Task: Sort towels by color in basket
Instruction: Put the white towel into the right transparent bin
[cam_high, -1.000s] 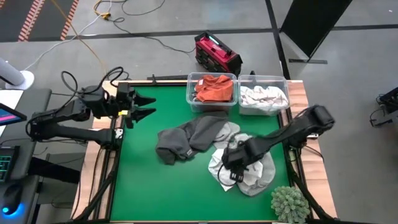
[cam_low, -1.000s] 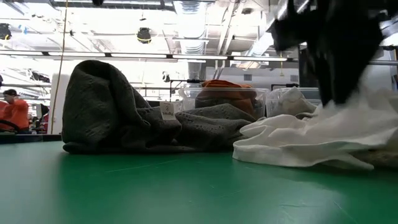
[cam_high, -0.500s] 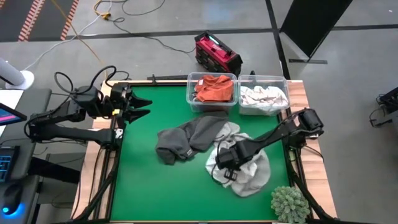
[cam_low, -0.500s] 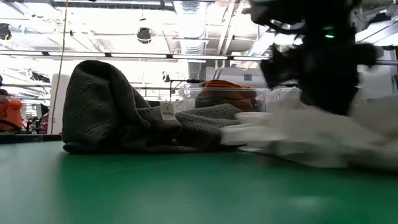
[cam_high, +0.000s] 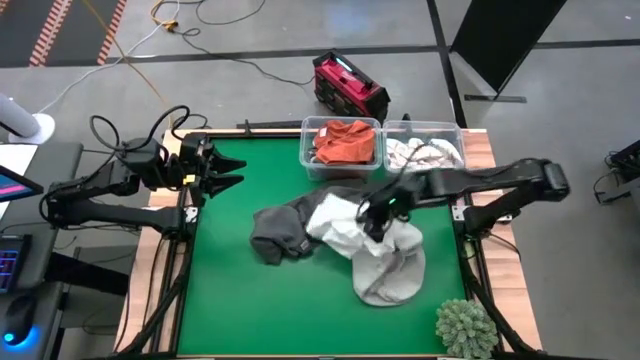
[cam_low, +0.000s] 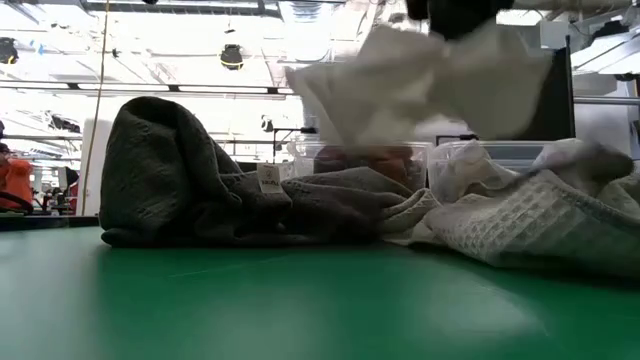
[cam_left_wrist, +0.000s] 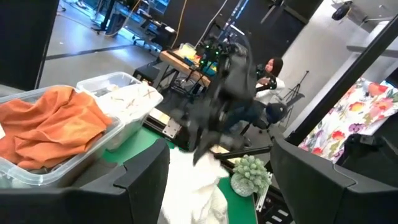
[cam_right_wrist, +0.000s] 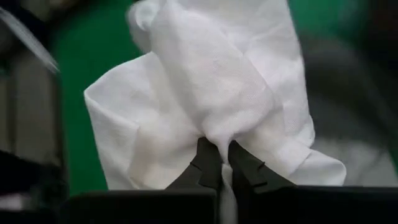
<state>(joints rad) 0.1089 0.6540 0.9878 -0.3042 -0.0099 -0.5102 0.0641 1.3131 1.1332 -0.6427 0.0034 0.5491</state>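
Note:
My right gripper (cam_high: 376, 213) is shut on a white towel (cam_high: 335, 228) and holds it above the middle of the green table. Under and beside it lie a dark grey towel (cam_high: 285, 230) and a light grey checked towel (cam_high: 392, 268), both in heaps on the table. A rust-orange towel (cam_high: 343, 142) fills the left clear bin, and pale towels (cam_high: 425, 155) fill the right one. My left gripper (cam_high: 232, 171) hangs open, raised over the table's far left corner. My right gripper pinches a bunched fold of the white towel (cam_right_wrist: 217, 138) between its two fingertips (cam_right_wrist: 206, 163). The fingers slant down from the table's right side. The towel is lifted and hangs in loose folds below the fingers (cam_low: 420, 80); whether its low end rests on the grey towels I cannot tell.
The two clear bins (cam_high: 303, 150) stand side by side at the table's far edge. A green spiky plant ball (cam_high: 465, 325) sits at the near right corner. Bare green table (cam_high: 230, 300) lies to the near left. A red bag (cam_high: 350, 85) lies on the floor beyond.
My right gripper has risen and drawn back toward the table's far edge, tipping less steeply. The white towel has come up with it off the light grey checked towel, which stays on the table, and now hangs partly over the dark grey towel.

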